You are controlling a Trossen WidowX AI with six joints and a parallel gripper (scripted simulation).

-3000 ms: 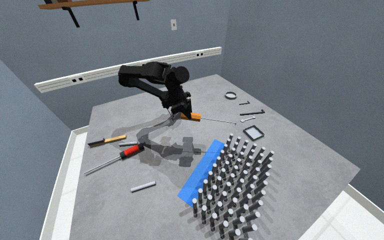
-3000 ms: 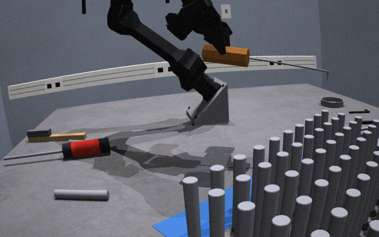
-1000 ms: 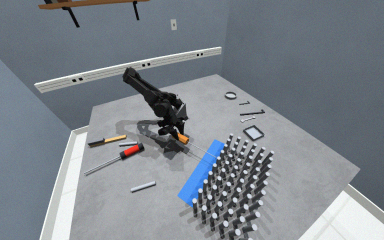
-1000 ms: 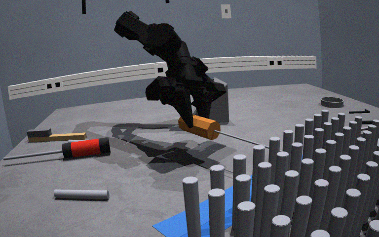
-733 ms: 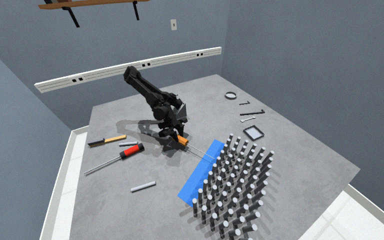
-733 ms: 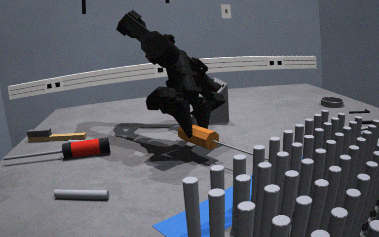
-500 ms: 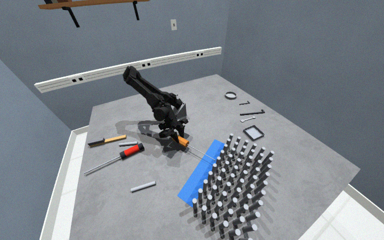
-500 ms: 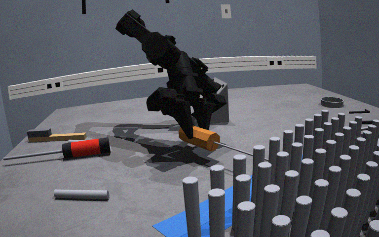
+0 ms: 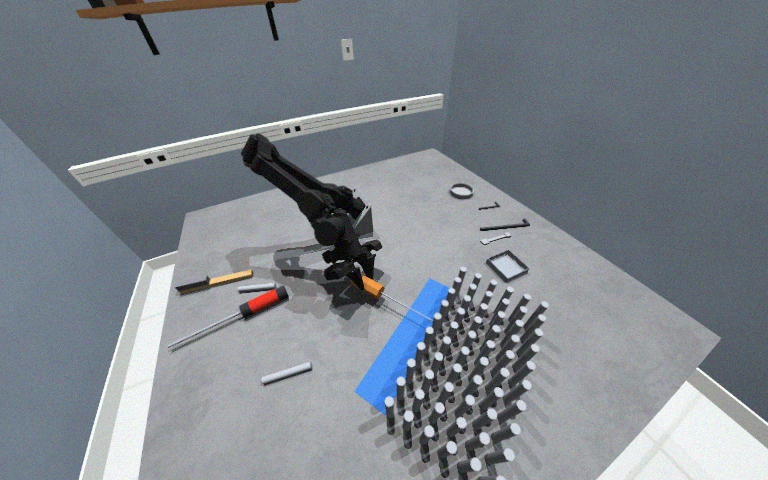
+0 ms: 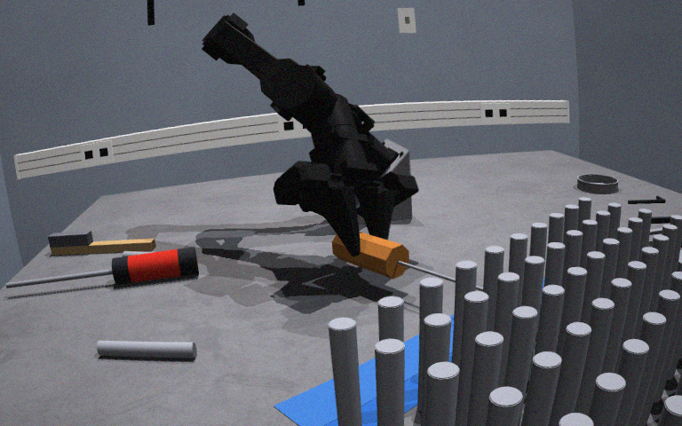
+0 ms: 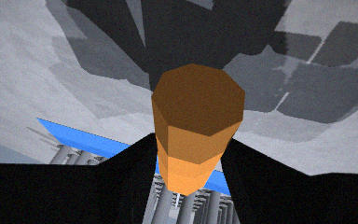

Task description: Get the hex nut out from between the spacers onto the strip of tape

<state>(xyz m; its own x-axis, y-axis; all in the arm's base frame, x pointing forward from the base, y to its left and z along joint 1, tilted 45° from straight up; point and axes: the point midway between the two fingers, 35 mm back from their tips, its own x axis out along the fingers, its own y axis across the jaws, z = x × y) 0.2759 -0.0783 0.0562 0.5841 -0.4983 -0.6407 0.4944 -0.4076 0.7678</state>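
My gripper (image 9: 357, 275) is shut on the orange-brown handle of the hook pick (image 9: 372, 285), low over the table; it also shows in the exterior view (image 10: 369, 254) and the wrist view (image 11: 196, 126). The pick's thin metal shaft (image 9: 404, 307) slants down across the blue strip of tape (image 9: 403, 344) into the near rows of the standing grey spacers (image 9: 470, 367). The hook tip is hidden among the spacers (image 10: 527, 321). The hex nut is not visible in any view. All spacers in view stand upright.
A red-handled screwdriver (image 9: 249, 308), a brush (image 9: 214, 281) and two loose grey rods (image 9: 286, 373) lie left of the arm. A ring (image 9: 461, 190), small tools (image 9: 504, 225) and a flat square tray (image 9: 506, 265) lie at the far right.
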